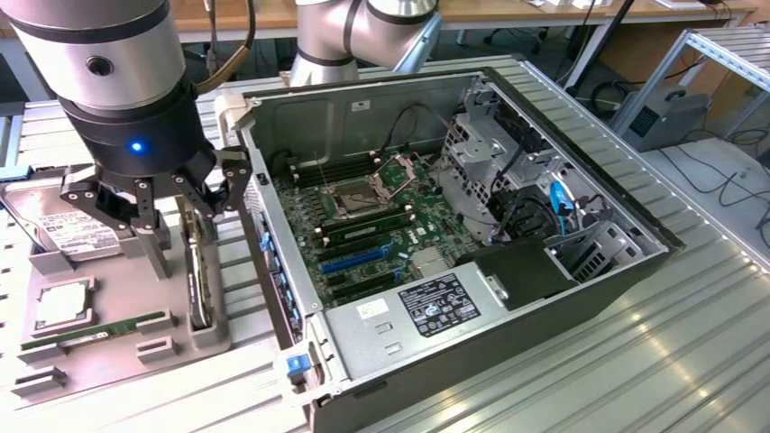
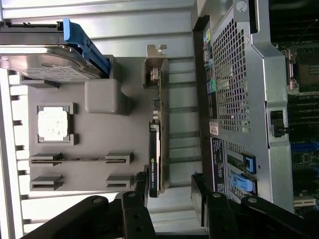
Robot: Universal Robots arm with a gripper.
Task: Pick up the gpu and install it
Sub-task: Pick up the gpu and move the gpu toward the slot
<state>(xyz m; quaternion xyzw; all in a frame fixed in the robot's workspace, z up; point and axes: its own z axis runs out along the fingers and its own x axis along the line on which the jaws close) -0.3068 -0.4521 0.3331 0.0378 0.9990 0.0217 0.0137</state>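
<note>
The gpu [image 1: 200,280] is a thin black card standing on edge in a slot along the side of the grey tray [image 1: 121,361] nearest the case. In the wrist view the gpu [image 2: 155,149] has its silver bracket [image 2: 155,64] at the end far from the gripper. My gripper [image 1: 180,225] hangs open just above the card, at the end away from the bracket. In the wrist view the gripper [image 2: 169,211] has one dark finger on each side of the card's line. Nothing is held between them.
An open computer case [image 1: 601,271] lies beside the tray, showing a motherboard with blue slots [image 1: 355,262]. The tray also holds a hard drive [image 1: 72,239], a square processor [image 1: 60,307] and a green memory stick [image 1: 96,329]. The case's side wall [image 2: 234,89] stands close to the card.
</note>
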